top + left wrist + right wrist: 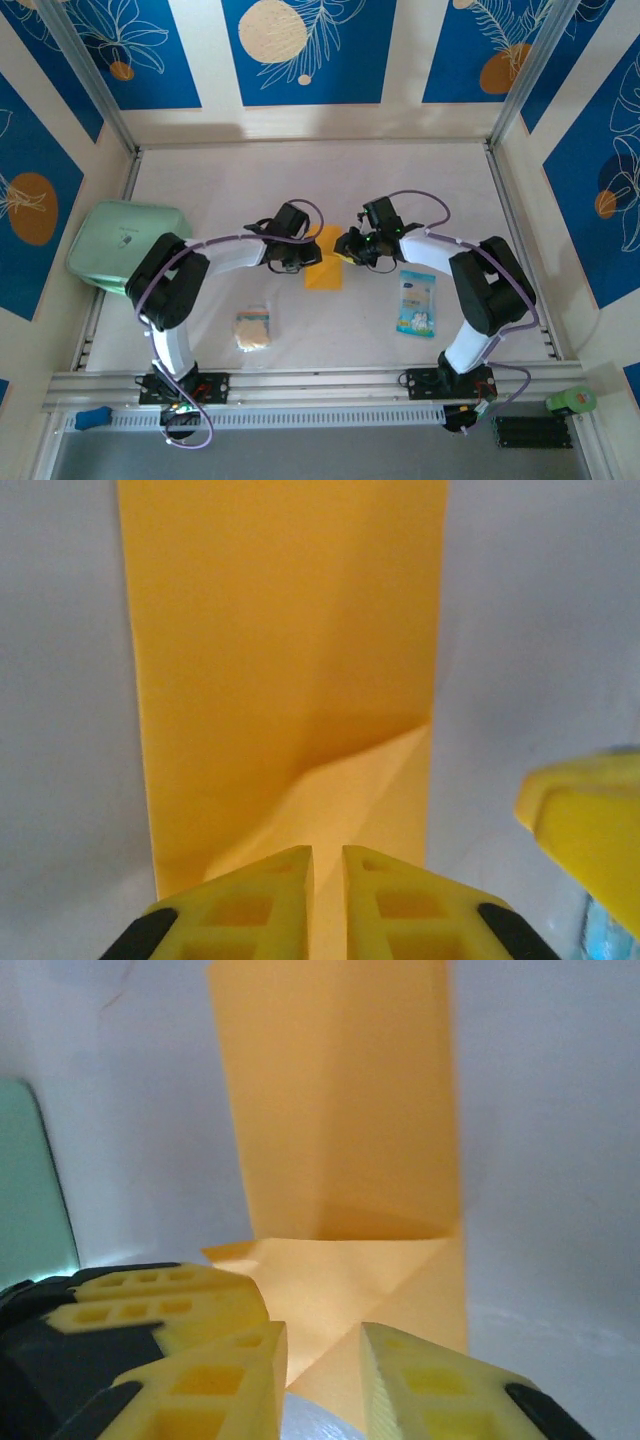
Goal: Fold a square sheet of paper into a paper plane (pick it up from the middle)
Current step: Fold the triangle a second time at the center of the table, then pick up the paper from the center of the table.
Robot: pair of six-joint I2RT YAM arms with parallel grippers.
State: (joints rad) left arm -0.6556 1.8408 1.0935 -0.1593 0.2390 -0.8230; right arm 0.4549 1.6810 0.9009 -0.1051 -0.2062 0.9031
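The square sheet of paper (325,270), orange-yellow, lies on the white table as a narrow strip with a corner folded into a triangular flap (340,1270). My left gripper (305,260) stands at its left edge and my right gripper (348,250) at its upper right, both low over it. In the left wrist view the paper (280,660) stretches away from my left gripper (328,852), whose jaws stand a narrow slit apart over the flap. In the right wrist view my right gripper (325,1330) is open, wider, with the flap's point between the fingers. The paper (340,1110) looks loose.
A blue-white packet (416,302) lies right of the paper. A small beige spongy square (253,328) sits near the front left. A pale green container (125,245) stands at the left wall. The right gripper's yellow finger (590,830) is close beside the left one.
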